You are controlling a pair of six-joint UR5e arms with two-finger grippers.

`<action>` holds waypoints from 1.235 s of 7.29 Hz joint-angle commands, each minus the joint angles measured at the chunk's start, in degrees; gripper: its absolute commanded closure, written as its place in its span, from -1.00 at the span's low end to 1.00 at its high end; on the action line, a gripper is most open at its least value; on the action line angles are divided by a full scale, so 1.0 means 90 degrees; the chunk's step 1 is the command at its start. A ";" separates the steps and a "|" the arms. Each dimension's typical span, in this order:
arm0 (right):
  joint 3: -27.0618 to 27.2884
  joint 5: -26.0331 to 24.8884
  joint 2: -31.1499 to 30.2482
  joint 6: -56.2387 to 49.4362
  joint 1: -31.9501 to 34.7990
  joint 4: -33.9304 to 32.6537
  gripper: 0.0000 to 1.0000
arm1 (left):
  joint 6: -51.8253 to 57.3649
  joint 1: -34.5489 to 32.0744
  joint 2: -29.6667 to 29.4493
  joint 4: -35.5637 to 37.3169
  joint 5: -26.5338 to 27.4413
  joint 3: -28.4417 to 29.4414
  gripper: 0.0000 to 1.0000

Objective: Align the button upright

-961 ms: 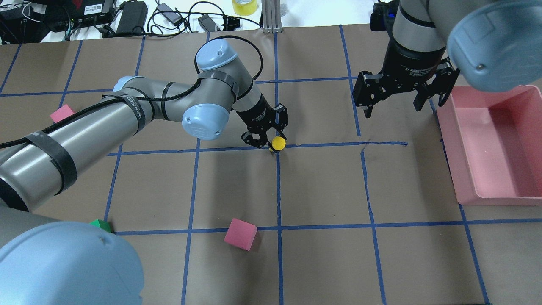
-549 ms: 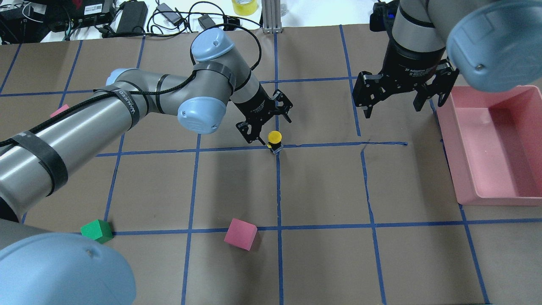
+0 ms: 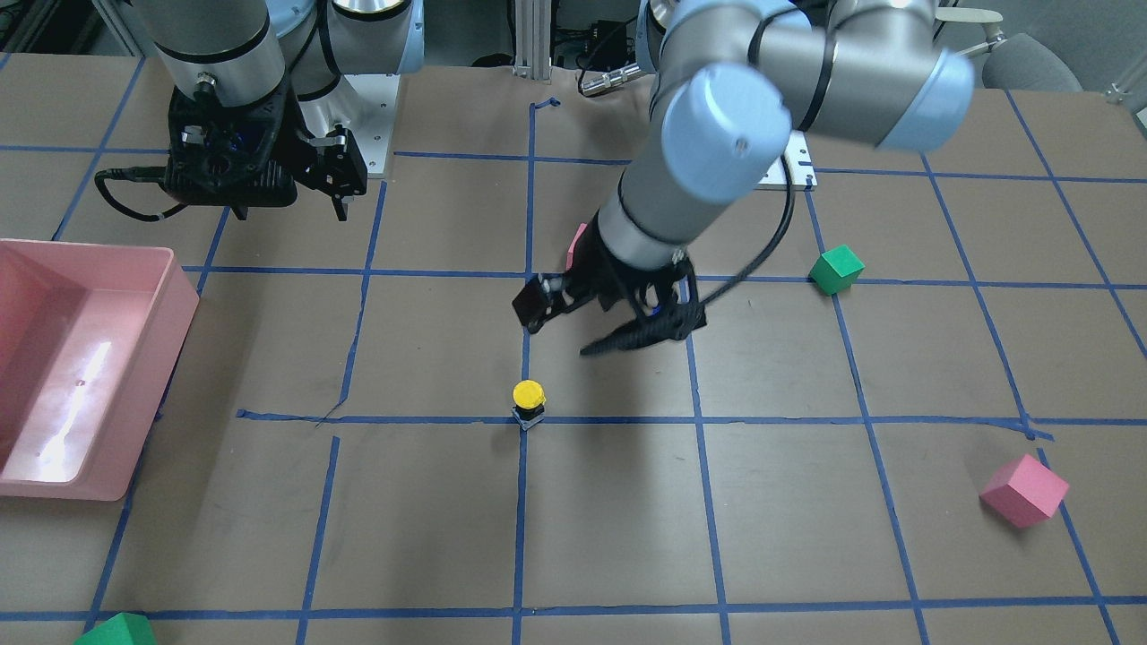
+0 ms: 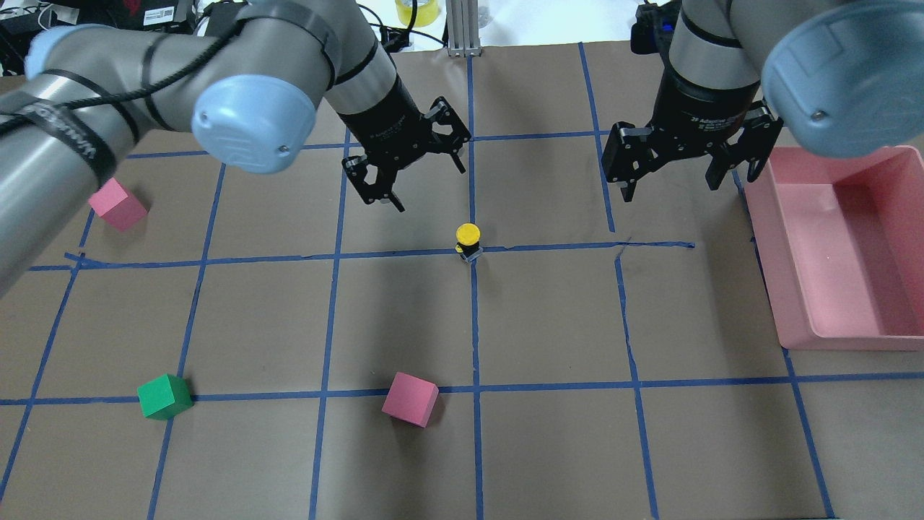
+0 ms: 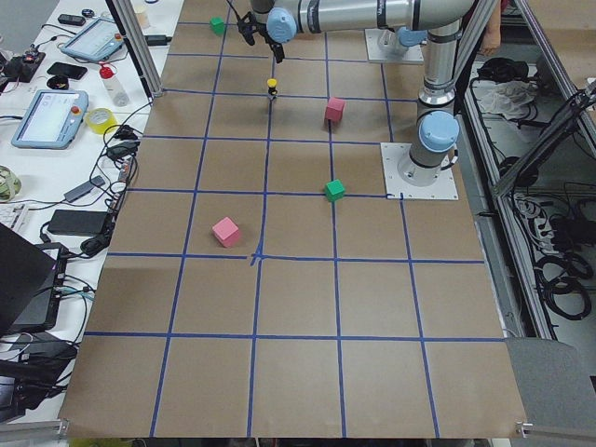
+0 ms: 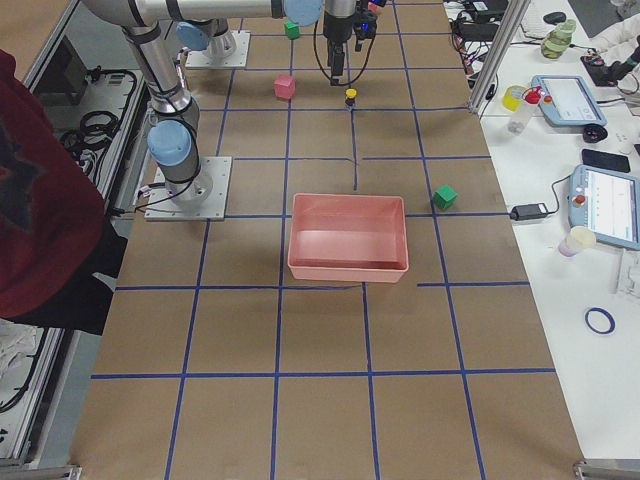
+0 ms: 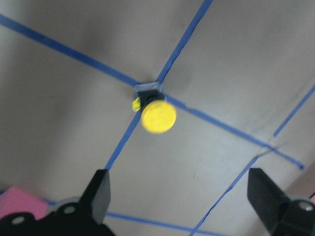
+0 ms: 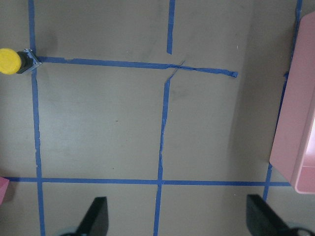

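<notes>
Firstly, checked for writing: found white print on the body of the right gripper, seemingly starting "2F Adaptive", remainder too small to read; found lettering on a black strap round the left arm, not legible. Compared against a second ago: then saw the left gripper clamped on the button; half a second ago saw it parted just beside the cap; now find it lifted and drawn back, fingers spread wide and holding nothing, well apart from the button. Located the button beyond and below the left fingertips, roughly midway between their lines (wrist view), standing upright, yellow cap on top, base on a crossing of blue tape. Found no shift in the right gripper: fingers spread, empty, pointed down at the table, button well off to one side of them, pink bin near the other. Noted the left arm raised, wrist tilted toward the button.
</notes>
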 commanded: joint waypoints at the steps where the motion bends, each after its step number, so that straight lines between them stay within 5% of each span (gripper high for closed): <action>1: 0.0000 -0.0011 -0.0004 0.0000 0.0000 0.0000 -1.00 | 0.2327 0.0065 0.1137 -0.1274 0.0971 0.0086 -1.00; 2: 0.0000 -0.0011 0.0006 0.0000 0.0000 0.0000 -1.00 | 0.3222 0.0075 0.1520 -0.1705 0.1567 0.0066 -1.00; 7: 0.0000 -0.0011 -0.0004 0.0000 0.0000 0.0000 -1.00 | 0.3425 0.0648 0.1924 -0.1535 0.1671 -0.0216 -1.00; 9: 0.0000 -0.0011 0.0006 0.0000 0.0000 0.0000 -1.00 | 0.4031 0.1148 0.1895 -0.0669 0.1671 -0.0382 -1.00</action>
